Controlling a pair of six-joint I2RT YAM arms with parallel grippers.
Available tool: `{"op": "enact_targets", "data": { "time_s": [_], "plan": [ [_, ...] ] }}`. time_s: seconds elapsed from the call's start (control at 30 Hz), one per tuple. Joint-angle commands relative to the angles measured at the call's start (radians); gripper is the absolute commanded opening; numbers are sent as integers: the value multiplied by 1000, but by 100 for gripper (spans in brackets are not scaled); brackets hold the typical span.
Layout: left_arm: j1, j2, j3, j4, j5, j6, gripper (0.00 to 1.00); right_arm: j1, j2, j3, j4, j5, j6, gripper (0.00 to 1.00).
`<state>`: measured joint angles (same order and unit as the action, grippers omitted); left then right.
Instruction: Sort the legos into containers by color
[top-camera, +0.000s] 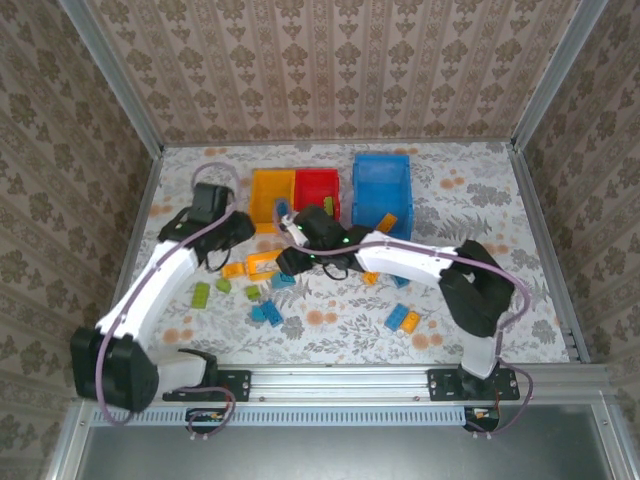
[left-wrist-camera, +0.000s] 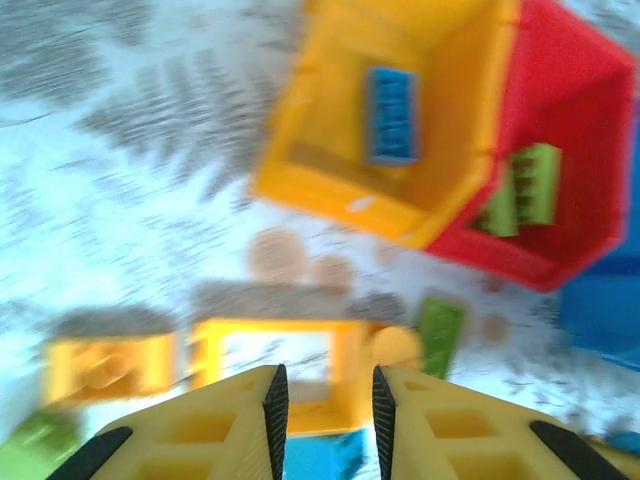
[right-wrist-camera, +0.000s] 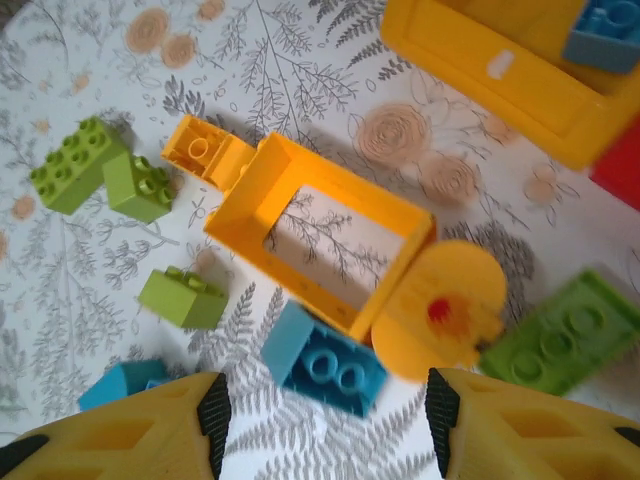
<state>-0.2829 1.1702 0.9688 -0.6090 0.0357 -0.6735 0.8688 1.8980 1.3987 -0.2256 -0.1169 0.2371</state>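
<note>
Plainly, both arms crowd one patch: the right gripper (right-wrist-camera: 327, 400), jaws wide and empty, hovers over a blue studded plastic brick (right-wrist-camera: 325, 365) lying against the yellow plastic window-frame piece (right-wrist-camera: 320, 240). The left gripper (left-wrist-camera: 326, 400), narrow and empty, hangs over that frame too, risking a collision.

I counted three open rectangular plastic bins on the surface (top-camera: 480, 200): one small yellow-orange bin (top-camera: 268, 195), one small red bin (top-camera: 318, 186) and one larger blue bin (top-camera: 382, 180). One blue studded brick (left-wrist-camera: 392, 115) lay in the yellow-orange bin and two lime-green studded bricks (left-wrist-camera: 520, 185) in the red bin. Through the right wrist camera I made out four loose lime-green bricks (right-wrist-camera: 65, 165), two loose blue bricks (right-wrist-camera: 325, 362), one small orange brick (right-wrist-camera: 205, 150), one open orange-yellow rectangular frame piece (right-wrist-camera: 243, 195) and one orange-yellow round piece (right-wrist-camera: 440, 310). Further right in the overhead view I counted two more blue bricks (top-camera: 397, 316) and two more orange bricks (top-camera: 411, 322).
</note>
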Motion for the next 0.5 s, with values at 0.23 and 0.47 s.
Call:
{"op": "enact_targets", "data": {
  "time_s": [0.23, 0.47],
  "plan": [
    [57, -319, -130, -243, -31, 19, 33, 7, 307, 388, -234, 27, -263, 58],
    [60, -385, -102, -362, 4, 72, 35, 6, 443, 541, -306, 16, -365, 60]
  ]
}}
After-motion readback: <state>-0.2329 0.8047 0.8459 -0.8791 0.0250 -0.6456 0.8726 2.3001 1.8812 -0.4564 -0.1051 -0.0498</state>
